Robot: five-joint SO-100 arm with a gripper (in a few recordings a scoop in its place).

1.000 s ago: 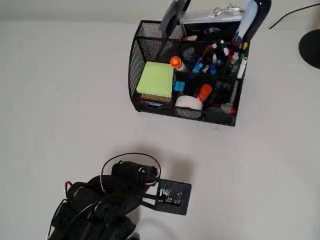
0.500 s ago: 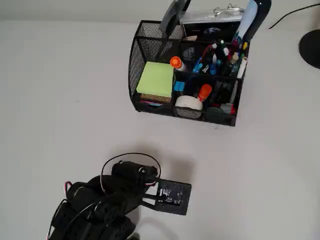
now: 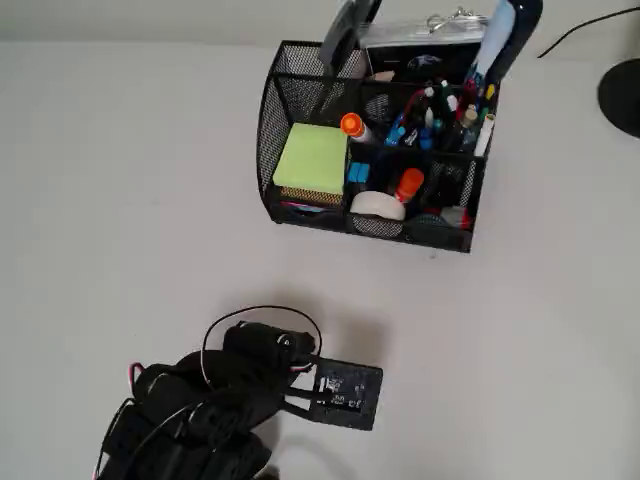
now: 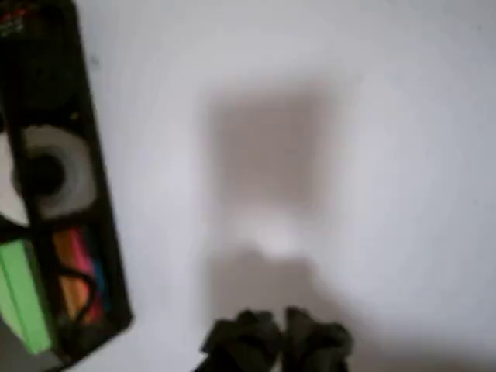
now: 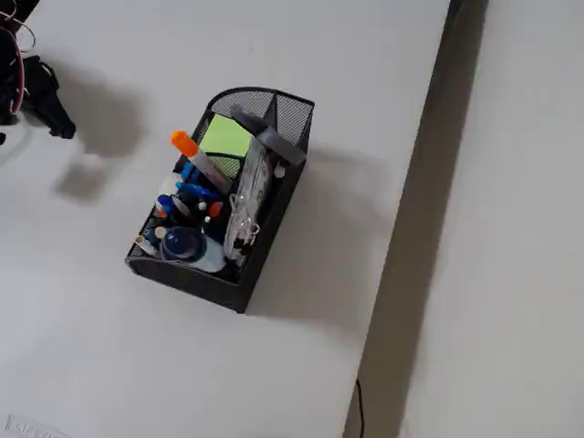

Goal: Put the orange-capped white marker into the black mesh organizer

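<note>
The orange-capped white marker (image 3: 351,127) stands tilted inside the black mesh organizer (image 3: 270,120), its cap poking up beside the green notes; the fixed view shows the marker (image 5: 188,151) leaning in the organizer (image 5: 290,113). My black arm (image 3: 210,400) is folded low at the bottom left of the overhead view, well apart from the organizer. In the wrist view the gripper (image 4: 277,339) is blurred, its dark fingers (image 4: 242,338) pressed together and holding nothing, above bare table, with the organizer (image 4: 93,178) at the left edge. In the fixed view the gripper (image 5: 57,117) hovers at the top left.
The organizer also holds a green sticky pad (image 3: 312,158), a tape roll (image 3: 378,205), a stubby orange-red item (image 3: 408,184) and several pens (image 3: 440,110). A black round base (image 3: 622,95) sits at the far right. The table edge (image 5: 429,164) runs right of the organizer.
</note>
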